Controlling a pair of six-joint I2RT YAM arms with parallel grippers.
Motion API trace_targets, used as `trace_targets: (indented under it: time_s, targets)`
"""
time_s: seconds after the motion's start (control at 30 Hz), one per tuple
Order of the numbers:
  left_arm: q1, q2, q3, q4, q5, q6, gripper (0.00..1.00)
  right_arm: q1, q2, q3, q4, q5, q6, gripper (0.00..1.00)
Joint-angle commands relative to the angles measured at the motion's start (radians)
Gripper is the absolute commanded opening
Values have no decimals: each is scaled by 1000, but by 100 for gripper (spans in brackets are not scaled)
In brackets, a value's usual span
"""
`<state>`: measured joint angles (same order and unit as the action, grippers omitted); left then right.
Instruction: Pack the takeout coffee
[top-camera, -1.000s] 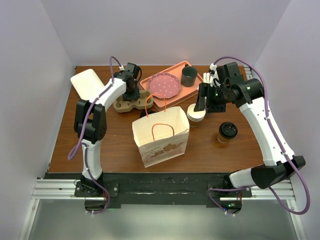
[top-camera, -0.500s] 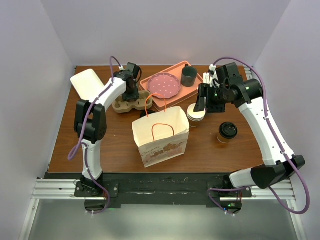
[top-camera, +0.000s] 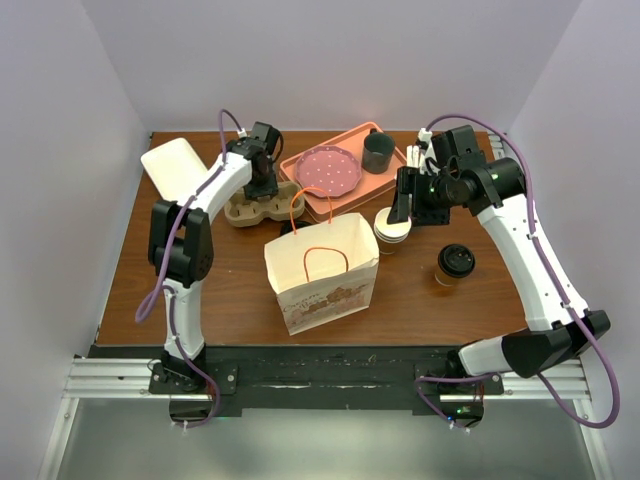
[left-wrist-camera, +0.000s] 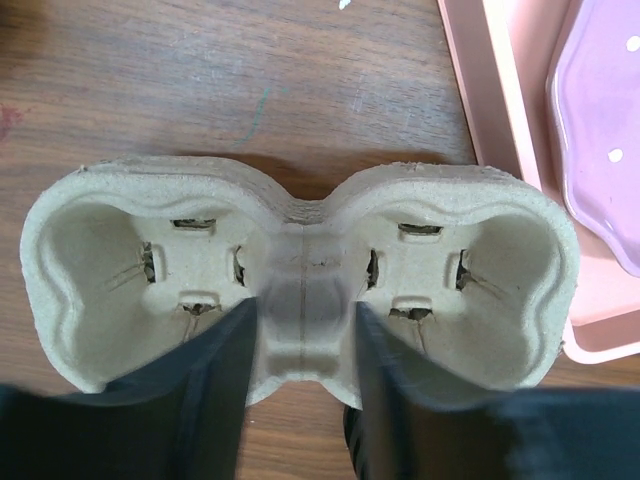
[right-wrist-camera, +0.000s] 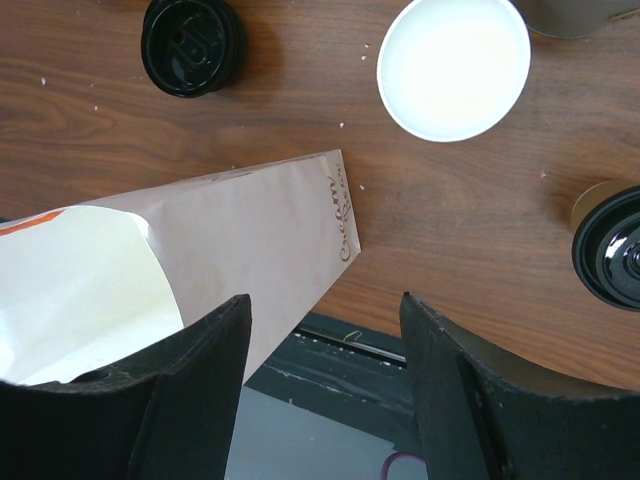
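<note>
Both hands barely moved: left hand hovers over the cup carrier, right hand spread.

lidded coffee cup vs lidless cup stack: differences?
The lidded cup has a black sip lid; the cup stack is open, white inside. The lidded cup is single; the cup stack is several nested. The cup stack stands beside the paper bag, the lidded cup farther right. Both brown paper, upright on the table.

This was a robot test cell in a lab: plain pale walls boxed in a wooden table at the centre of the frame. A left arm and a right arm, both trailing purple cables, were bolted to a metal rail along the bottom edge. The takeout coffee and a paper bag stood on the table like café props.
</note>
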<state>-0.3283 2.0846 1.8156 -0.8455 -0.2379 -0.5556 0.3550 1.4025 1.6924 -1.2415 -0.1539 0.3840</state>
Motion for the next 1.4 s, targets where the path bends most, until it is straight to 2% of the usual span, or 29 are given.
trace_targets:
  time_s: [0.0, 0.17, 0.33, 0.7, 0.87, 1.0, 1.23, 1.37]
  targets:
    - [3, -23, 25, 10, 2, 10, 43, 4, 4, 7, 17, -30, -11, 65]
    - [3, -58, 22, 25, -14, 10, 43, 2, 6, 6, 16, -30, -16, 65]
    - [5, -34, 11, 37, 5, 11, 52, 4, 12, 19, 17, -35, -22, 65]
    - [3, -9, 5, 25, 2, 17, 61, 4, 9, 16, 14, -32, -28, 65]
    - [3, -8, 1, 25, -11, 16, 61, 4, 19, 19, 14, -35, -31, 65]
    - [3, -6, 1, 20, -23, 16, 54, 4, 23, 16, 20, -38, -31, 64]
    - [3, 2, -22, 20, -26, 14, 54, 4, 21, 15, 20, -36, -31, 64]
    - [3, 0, -35, 29, -26, 13, 57, 4, 18, 9, 22, -38, -30, 64]
